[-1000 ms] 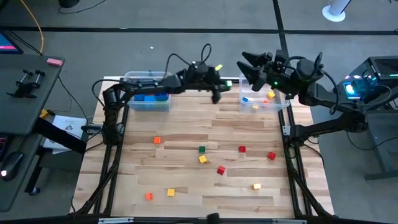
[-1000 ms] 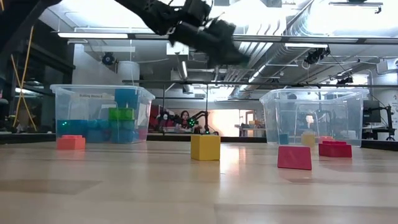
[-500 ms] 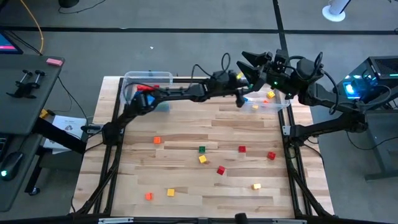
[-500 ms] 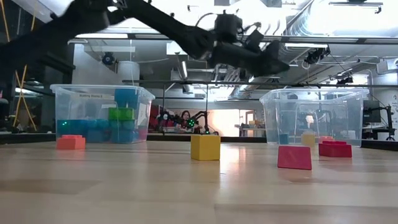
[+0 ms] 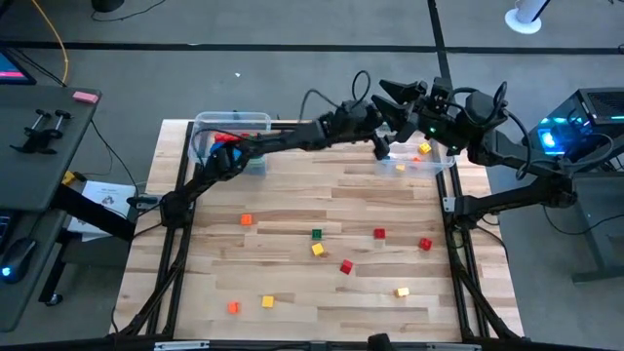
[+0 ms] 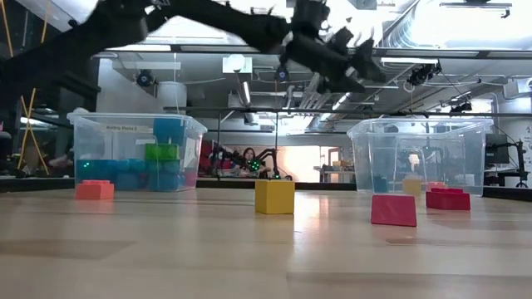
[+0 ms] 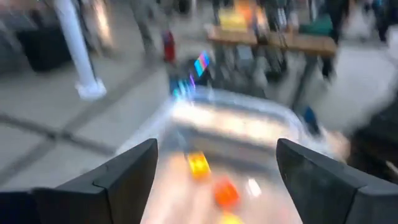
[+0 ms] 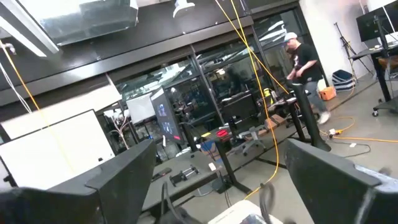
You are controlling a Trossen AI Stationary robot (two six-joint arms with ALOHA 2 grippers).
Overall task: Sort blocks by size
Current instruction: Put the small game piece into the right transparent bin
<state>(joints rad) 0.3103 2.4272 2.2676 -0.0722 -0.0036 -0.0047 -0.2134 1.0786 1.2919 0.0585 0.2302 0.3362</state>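
Small blocks lie scattered on the wooden table: an orange one [image 5: 246,220], a green one [image 5: 316,234], a yellow one [image 5: 318,250], red ones [image 5: 379,233] [image 5: 425,244] and more toward the near edge. My left gripper [image 5: 383,144] reaches across to the clear right bin [image 5: 441,168] and stands open above it [image 7: 214,149], with nothing between its fingers. Beneath it, a yellow block [image 7: 199,165] and an orange block [image 7: 227,193] show in the bin. My right gripper [image 5: 387,97] waits open and raised by the bin's far side [image 8: 217,149].
The clear left bin [image 6: 137,154] at the far left holds larger blue and green blocks. A yellow cube [image 6: 274,197] and red blocks [image 6: 393,210] stand mid-table in the low view. The two grippers are close together over the right bin. A person shows in the room beyond.
My left arm has stretched from beside the left bin toward the table's right edge, carrying a yellow block over to the right bin. Its fingers have since opened, and the yellow block no longer shows at the gripper. My right arm has kept still.
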